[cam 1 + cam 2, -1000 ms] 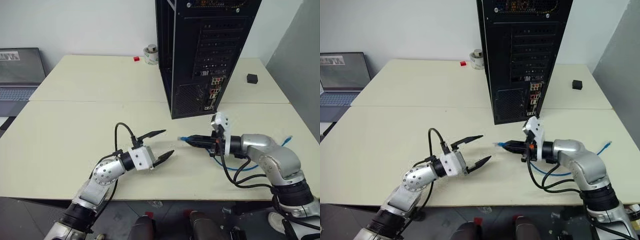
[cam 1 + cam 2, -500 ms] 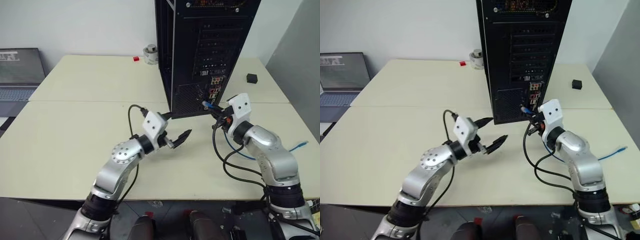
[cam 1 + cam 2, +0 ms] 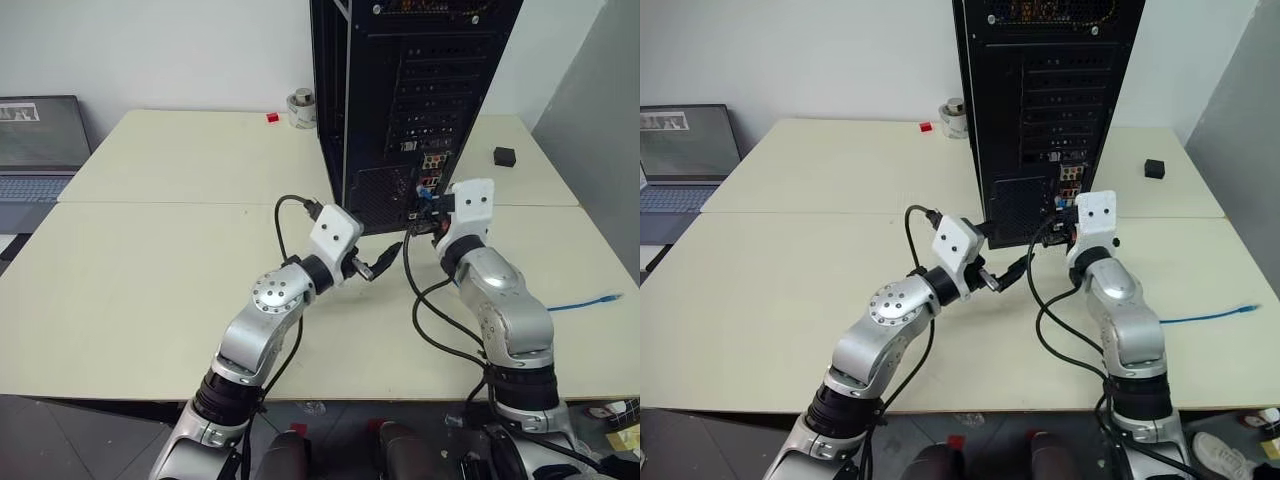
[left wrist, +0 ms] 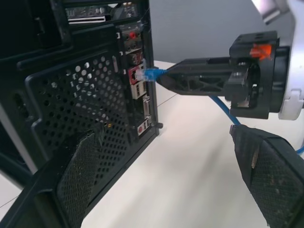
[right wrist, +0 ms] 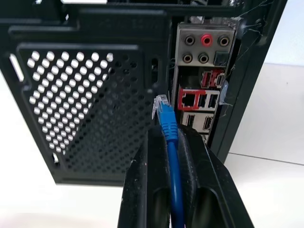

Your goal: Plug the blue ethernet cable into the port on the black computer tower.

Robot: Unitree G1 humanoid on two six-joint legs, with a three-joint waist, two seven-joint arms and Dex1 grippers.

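**Blue plug held just short of the tower's rear ports**

Blue ethernet cable (image 5: pixel 169 142) is pinched between the two black fingers of the right gripper (image 5: pixel 167 137), which are closed tight on the cord just behind its clear plug. The plug sticks out past the fingertips and sits right at the column of ports on the back of the black computer tower (image 3: pixel 400 90), level with the red-edged sockets; from the left wrist view its tip appears to be at the mouth of one socket, though whether it is seated cannot be told. The rest of the cord runs back under the right arm and trails across the cream table (image 3: pixel 150 270) to its far plug, which lies loose near the table's right edge.

Beside it, the left gripper (image 3: pixel 375 262) hangs above the table with its jaws spread wide and nothing between them, pointing toward the tower's perforated lower panel, near the right gripper but apart from it.

A laptop (image 3: pixel 40 145) sits at the table's far left, and a small black cube (image 3: pixel 504 156) lies right of the tower.
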